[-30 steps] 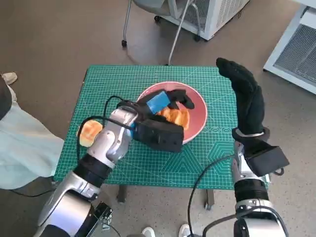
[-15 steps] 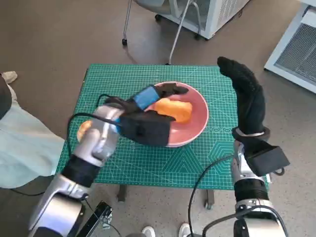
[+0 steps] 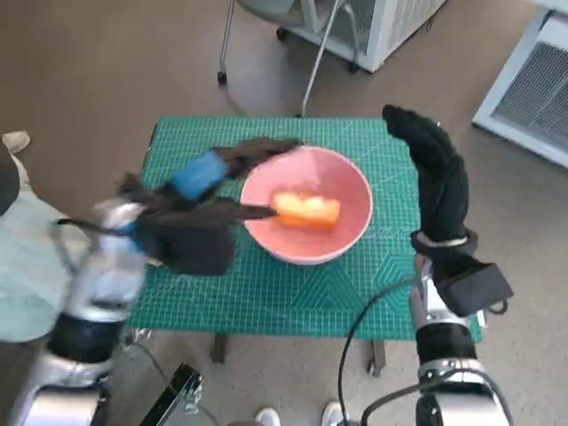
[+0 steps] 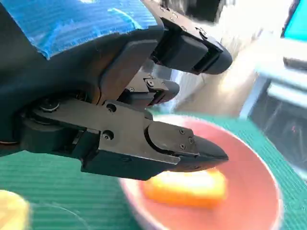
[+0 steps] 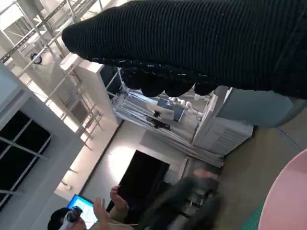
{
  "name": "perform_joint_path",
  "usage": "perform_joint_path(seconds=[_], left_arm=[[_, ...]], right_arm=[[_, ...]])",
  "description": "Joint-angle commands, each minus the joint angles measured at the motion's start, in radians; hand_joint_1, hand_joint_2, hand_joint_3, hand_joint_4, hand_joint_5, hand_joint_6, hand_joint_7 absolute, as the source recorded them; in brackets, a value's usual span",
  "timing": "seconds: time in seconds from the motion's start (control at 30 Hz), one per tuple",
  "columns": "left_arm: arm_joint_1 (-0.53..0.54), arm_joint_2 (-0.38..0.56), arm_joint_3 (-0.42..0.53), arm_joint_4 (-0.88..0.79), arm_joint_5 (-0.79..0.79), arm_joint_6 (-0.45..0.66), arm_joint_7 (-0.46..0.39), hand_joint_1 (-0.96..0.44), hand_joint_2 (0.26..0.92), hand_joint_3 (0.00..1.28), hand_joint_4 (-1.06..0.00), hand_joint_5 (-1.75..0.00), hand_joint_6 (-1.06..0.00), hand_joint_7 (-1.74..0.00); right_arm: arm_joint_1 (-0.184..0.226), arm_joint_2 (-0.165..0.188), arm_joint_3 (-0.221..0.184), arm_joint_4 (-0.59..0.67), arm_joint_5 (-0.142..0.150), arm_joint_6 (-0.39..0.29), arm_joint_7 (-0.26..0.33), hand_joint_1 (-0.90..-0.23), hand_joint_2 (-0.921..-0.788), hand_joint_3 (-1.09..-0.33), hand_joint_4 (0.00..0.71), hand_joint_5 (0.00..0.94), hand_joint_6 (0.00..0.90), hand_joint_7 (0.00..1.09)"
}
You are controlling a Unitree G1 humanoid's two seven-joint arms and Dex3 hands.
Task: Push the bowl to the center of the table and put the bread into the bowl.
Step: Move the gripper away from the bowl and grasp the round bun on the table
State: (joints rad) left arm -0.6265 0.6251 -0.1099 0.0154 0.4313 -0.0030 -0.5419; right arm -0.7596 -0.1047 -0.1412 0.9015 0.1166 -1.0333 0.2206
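The pink bowl (image 3: 348, 182) stands near the middle of the green table mat (image 3: 355, 284). An orange-brown piece of bread (image 3: 306, 210) lies inside it. My left hand (image 3: 213, 170), blurred, hovers just left of the bowl with its fingers spread and nothing in them. The left wrist view shows those fingers (image 4: 158, 139) above the bowl's rim (image 4: 268, 191) and the bread (image 4: 187, 188). My right hand (image 3: 439, 173) stands upright and flat to the right of the bowl, not touching it, and holds nothing. The glove (image 5: 201, 43) spans the top of the right wrist view, with the bowl's edge (image 5: 290, 199) in a corner.
A second yellowish bread (image 4: 9, 213) lies on the mat near my left hand; my left arm hides it in the head view. A chair's legs (image 3: 266, 44) and white cabinets (image 3: 524, 80) stand beyond the table. A person (image 5: 91, 213) sits farther off.
My left hand has let go of the bread, which now lies in the bowl, and has drawn back to the left. The right hand has stayed in place.
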Motion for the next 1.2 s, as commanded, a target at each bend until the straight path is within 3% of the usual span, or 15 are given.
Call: perform_joint_path(seconds=[0.03,0.17,0.4,0.43,0.53,0.67,0.9,1.2], left_arm=[[0.067,0.095,0.096,-0.11,-0.046,-0.019,-0.027,-0.04,0.869,0.01,-0.39,-0.05,-0.56,-0.16],[0.125,0.161,0.164,-0.146,-0.082,-0.034,-0.046,0.0,0.863,0.01,-0.42,-0.06,-0.58,-0.18],[0.138,0.179,0.168,-0.155,-0.099,-0.034,-0.044,0.01,0.861,0.0,-0.44,-0.06,-0.57,-0.19],[0.179,0.242,0.196,-0.147,-0.095,-0.057,-0.075,0.01,0.861,0.0,-0.44,-0.06,-0.57,-0.19],[0.255,0.36,0.24,-0.136,-0.08,-0.096,-0.138,0.14,0.859,0.01,-0.33,-0.02,-0.46,-0.13],[0.283,0.411,0.228,-0.15,-0.046,-0.083,-0.17,0.25,0.869,0.02,-0.24,0.0,-0.37,-0.07],[0.305,0.436,0.182,-0.156,0.029,-0.072,-0.168,0.29,0.88,0.02,-0.16,0.0,-0.32,-0.02],[0.294,0.424,0.13,-0.113,0.084,-0.106,-0.135,0.28,0.878,0.02,-0.15,0.0,-0.32,-0.01]], right_arm=[[0.026,0.011,0.003,0.0,0.016,0.019,0.018,-0.427,-0.921,-0.612,0.452,0.005,0.189,0.89],[0.028,0.012,0.003,-0.005,0.021,0.022,0.024,-0.424,-0.921,-0.614,0.452,0.005,0.189,0.89],[0.029,0.013,0.002,-0.008,0.023,0.024,0.028,-0.423,-0.921,-0.616,0.453,0.005,0.189,0.89],[0.025,0.013,0.001,-0.003,0.03,0.028,0.035,-0.423,-0.921,-0.616,0.453,0.005,0.189,0.89],[0.016,0.016,-0.002,0.006,0.044,0.036,0.051,-0.425,-0.921,-0.612,0.456,0.007,0.191,0.89],[0.014,0.019,-0.002,0.0,0.048,0.044,0.059,-0.434,-0.921,-0.601,0.457,0.007,0.191,0.9],[0.007,0.021,-0.003,0.003,0.062,0.052,0.078,-0.441,-0.921,-0.592,0.459,0.008,0.189,0.9],[0.006,0.018,-0.012,0.002,0.065,0.05,0.098,-0.427,-0.921,-0.597,0.46,0.008,0.188,0.9]])
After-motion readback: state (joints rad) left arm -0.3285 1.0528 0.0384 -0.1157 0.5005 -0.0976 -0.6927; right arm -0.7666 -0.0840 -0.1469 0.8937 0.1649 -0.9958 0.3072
